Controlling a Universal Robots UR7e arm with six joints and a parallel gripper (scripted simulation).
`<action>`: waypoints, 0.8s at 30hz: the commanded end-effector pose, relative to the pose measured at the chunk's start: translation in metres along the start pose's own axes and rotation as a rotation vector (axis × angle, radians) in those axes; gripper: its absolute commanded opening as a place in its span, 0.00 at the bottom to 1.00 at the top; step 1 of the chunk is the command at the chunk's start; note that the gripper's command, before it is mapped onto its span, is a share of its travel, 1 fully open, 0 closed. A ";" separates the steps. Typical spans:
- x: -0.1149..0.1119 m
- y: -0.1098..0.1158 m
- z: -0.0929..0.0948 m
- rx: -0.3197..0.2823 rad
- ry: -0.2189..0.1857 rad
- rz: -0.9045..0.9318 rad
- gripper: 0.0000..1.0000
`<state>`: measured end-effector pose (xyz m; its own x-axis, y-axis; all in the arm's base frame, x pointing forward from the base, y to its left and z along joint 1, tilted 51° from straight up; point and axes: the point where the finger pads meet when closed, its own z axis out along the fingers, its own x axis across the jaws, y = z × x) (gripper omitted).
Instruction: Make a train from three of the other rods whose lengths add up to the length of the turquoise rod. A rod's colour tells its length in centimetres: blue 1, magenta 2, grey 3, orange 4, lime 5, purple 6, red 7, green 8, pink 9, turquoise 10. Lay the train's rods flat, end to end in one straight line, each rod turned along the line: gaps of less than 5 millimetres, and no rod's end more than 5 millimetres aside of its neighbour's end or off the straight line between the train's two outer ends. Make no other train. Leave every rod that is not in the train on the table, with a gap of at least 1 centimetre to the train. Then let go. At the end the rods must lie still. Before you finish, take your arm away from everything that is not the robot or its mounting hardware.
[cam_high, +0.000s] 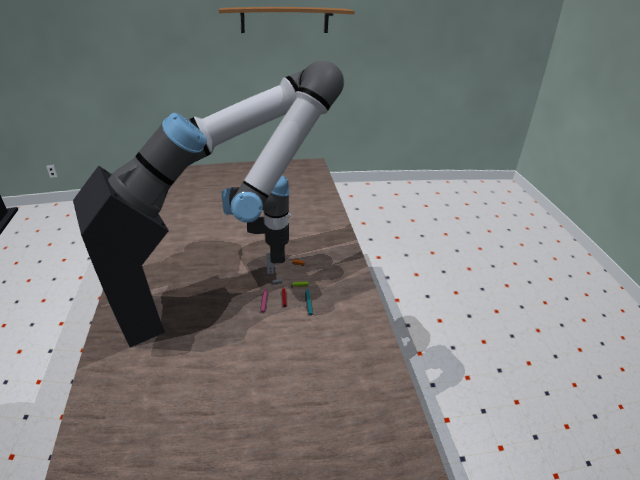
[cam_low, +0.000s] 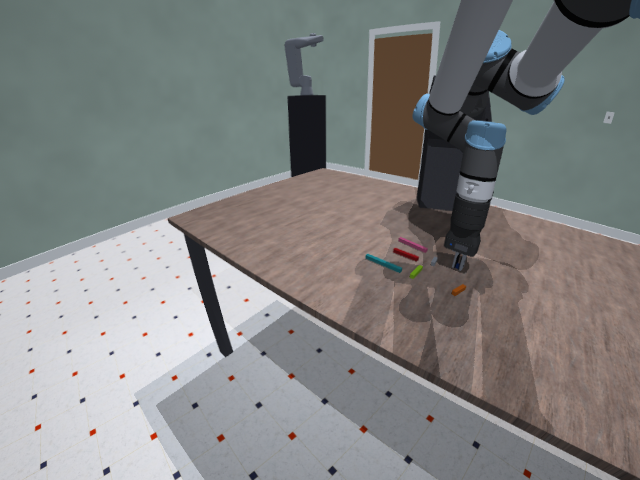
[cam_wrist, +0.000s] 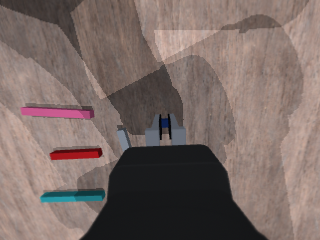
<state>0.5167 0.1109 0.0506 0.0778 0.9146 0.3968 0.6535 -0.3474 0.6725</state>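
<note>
My gripper (cam_high: 270, 270) (cam_low: 458, 266) (cam_wrist: 164, 121) points down at the table, its fingers shut on the small blue rod (cam_wrist: 165, 123). The grey rod (cam_high: 277, 281) (cam_low: 434, 260) (cam_wrist: 123, 139) lies close beside the gripper, partly hidden in the wrist view. The lime rod (cam_high: 299, 284) (cam_low: 416, 271) and orange rod (cam_high: 298, 262) (cam_low: 459, 289) lie apart from each other, hidden in the wrist view. The turquoise rod (cam_high: 309, 302) (cam_low: 383, 262) (cam_wrist: 72, 196) lies flat, with no rod touching it. No magenta rod is seen.
The red rod (cam_high: 284, 297) (cam_low: 405, 254) (cam_wrist: 76, 154) lies between the turquoise rod and the long pink rod (cam_high: 264, 300) (cam_low: 412, 244) (cam_wrist: 57, 113), roughly parallel to both. The table's long edge runs beyond the turquoise and orange rods.
</note>
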 end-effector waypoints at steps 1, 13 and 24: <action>0.000 0.000 0.000 -0.001 0.000 0.000 0.24; 0.000 0.000 -0.005 -0.001 0.000 0.000 0.24; 0.000 0.000 -0.025 -0.001 0.000 0.000 0.24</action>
<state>0.5049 0.1078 0.0601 0.0780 0.9145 0.3969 0.6535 -0.3476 0.6724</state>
